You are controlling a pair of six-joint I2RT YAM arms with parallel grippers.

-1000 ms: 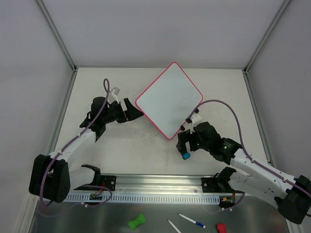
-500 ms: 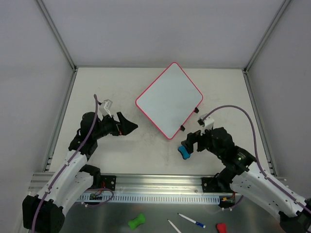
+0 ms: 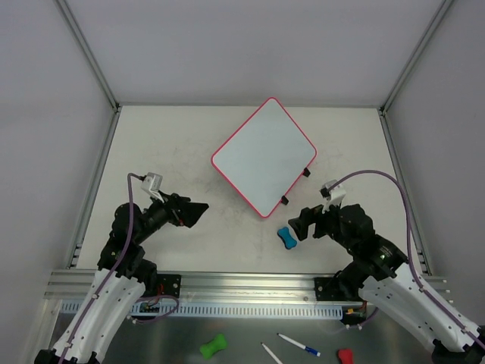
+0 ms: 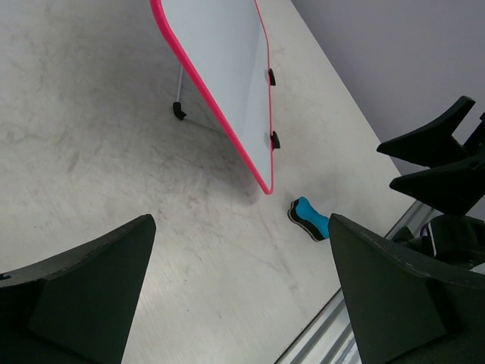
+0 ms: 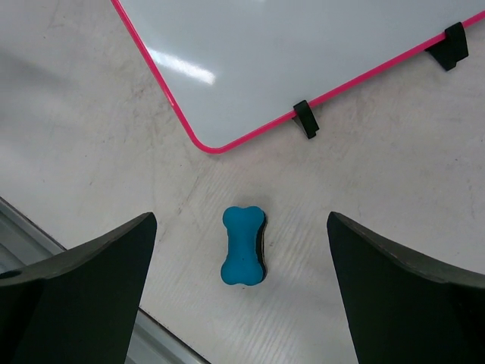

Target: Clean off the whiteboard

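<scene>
Left gripper (image 3: 199,212): drawn back from the board, jaws apart, empty; square white whiteboard with pink-red rim (image 3: 264,155): mid-table, no marks visible; small blue bone-shaped foam eraser (image 3: 286,237): now released, lying near the board's near corner; right gripper (image 3: 295,224): retreated, jaws apart, empty; erasing judged complete.

A robotics lab test cell is indicated: a scuffed tabletop (image 3: 227,244) is boxed in by plain grey panels (image 3: 250,45) on alu. frame posts (image 3: 87,51), w/ two arms (image 3: 102,299) (image 3: 409,296) bolted to a slotted alu. rail (image 3: 242,287) and purple cables (image 3: 369,174) left exposed.
</scene>
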